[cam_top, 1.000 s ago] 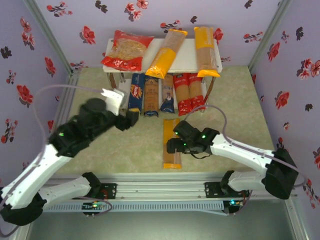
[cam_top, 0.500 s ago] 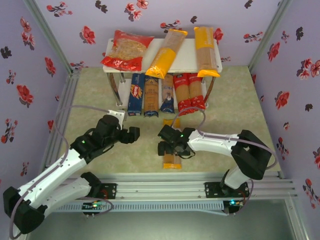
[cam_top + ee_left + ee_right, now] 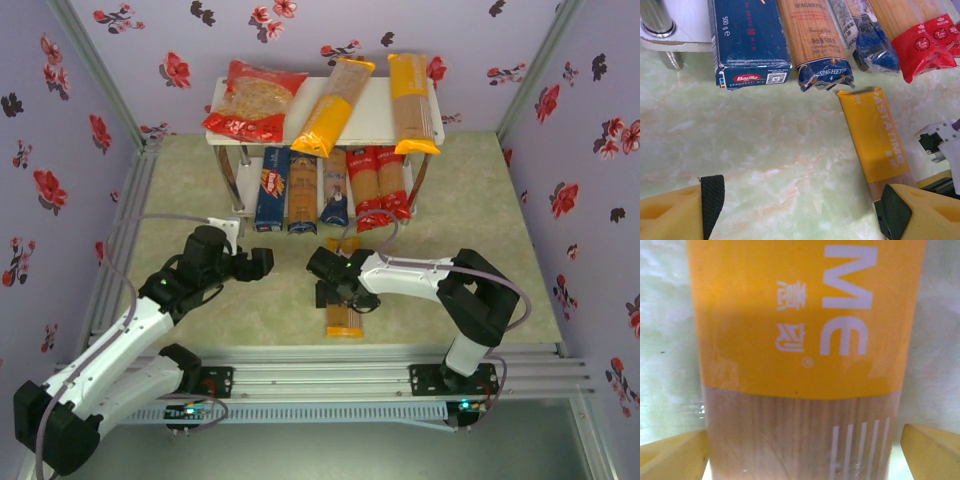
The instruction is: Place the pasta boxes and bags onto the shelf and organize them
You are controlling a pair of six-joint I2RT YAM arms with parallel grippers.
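A yellow-orange pasta bag lies lengthwise on the floor in front of the shelf. My right gripper is low over its middle, open. Its yellow fingers straddle the bag on both sides with almost no gap. My left gripper hovers to the left, open over bare floor, the bag at its right finger. The top board carries a wide red bag and two yellow-orange bags. Under it lie a blue box, a brownish bag, a shorter blue one and red bags.
Floral walls close in the floor on three sides. A metal rail runs along the near edge by the arm bases. A shiny shelf leg stands left of the blue box. Marbled green floor lies open right of the shelf.
My left arm has pulled back and dropped low toward the floor. My right gripper has slid a little left along the floor bag while its elbow swung inward.
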